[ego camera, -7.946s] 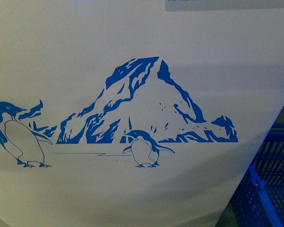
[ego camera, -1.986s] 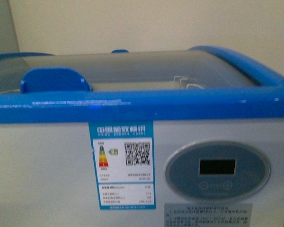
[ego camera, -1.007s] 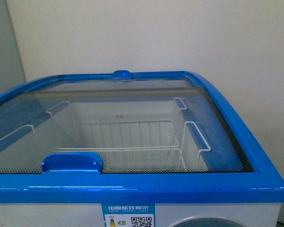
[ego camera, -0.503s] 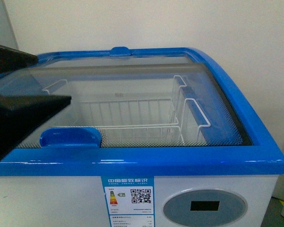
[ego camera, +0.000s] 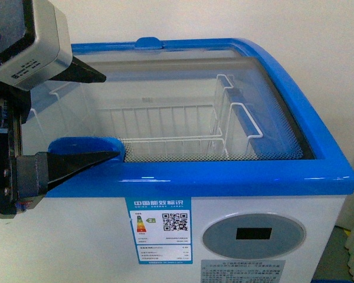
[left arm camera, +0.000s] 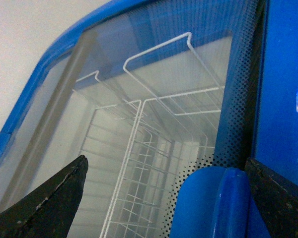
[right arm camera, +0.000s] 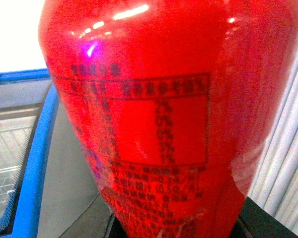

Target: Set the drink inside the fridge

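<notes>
The fridge [ego camera: 224, 177] is a white chest freezer with a blue rim and closed glass sliding lids. My left gripper [ego camera: 100, 115] is open at its front left corner. One finger [ego camera: 82, 73] is over the glass and the other [ego camera: 76, 162] lies by the blue lid handle [ego camera: 85, 146]. In the left wrist view the handle [left arm camera: 213, 203] sits between the two dark fingers [left arm camera: 44, 203], close to one of them. My right gripper [right arm camera: 179, 230] is shut on the drink [right arm camera: 139, 114], whose red label fills the right wrist view. The cap is out of view. The fridge's blue rim [right arm camera: 35, 148] shows beside it.
White wire baskets [ego camera: 165, 127] hang inside under the glass. An energy label [ego camera: 159, 230] and an oval grey display [ego camera: 253, 234] are on the front. A pale wall stands behind the fridge. A white ribbed surface [right arm camera: 288, 148] lies beyond the drink.
The view has risen from the penguin picture to above the lids. My left gripper has come in from the left and reached the blue lid handle.
</notes>
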Motion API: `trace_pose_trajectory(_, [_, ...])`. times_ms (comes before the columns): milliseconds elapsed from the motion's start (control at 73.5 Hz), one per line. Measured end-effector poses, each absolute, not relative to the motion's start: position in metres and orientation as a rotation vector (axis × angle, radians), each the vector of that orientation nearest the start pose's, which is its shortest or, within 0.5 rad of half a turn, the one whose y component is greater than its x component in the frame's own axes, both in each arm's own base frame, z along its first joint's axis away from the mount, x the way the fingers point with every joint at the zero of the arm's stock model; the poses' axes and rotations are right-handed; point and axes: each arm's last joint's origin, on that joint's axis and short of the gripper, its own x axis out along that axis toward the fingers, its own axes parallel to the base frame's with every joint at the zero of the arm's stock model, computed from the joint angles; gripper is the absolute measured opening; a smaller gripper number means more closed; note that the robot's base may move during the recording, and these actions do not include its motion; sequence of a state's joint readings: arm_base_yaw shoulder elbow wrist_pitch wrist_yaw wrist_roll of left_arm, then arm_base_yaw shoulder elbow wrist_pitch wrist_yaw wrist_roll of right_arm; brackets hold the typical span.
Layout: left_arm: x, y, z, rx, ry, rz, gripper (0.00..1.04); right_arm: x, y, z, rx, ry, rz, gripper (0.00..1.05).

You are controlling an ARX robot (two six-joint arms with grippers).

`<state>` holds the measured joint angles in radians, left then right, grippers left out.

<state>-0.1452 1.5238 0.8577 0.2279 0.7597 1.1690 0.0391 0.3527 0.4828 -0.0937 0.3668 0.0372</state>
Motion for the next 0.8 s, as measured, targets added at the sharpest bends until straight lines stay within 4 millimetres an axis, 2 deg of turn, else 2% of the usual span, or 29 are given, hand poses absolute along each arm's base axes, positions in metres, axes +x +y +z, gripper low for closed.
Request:
trace_pose_trajectory(367, [0.335,-0.054,0.23,0.966,-0.074,-1.058,0.97,0.102,-0.006,0.289,0.044,-0.042,-0.327,0.36])
trace_pose_trajectory(503, [0.348,-0.054,0.23,0.976,-0.103,-1.047,0.97,0.102,-0.006,0.289,0.044,-0.042,-0.327,0.36])
trace_pose_trajectory(803, [0.398,-0.058,0.248,1.102,-0.205,-0.892,0.97,0.102,-0.006,0.289,0.044,-0.042,-0.327,0.36])
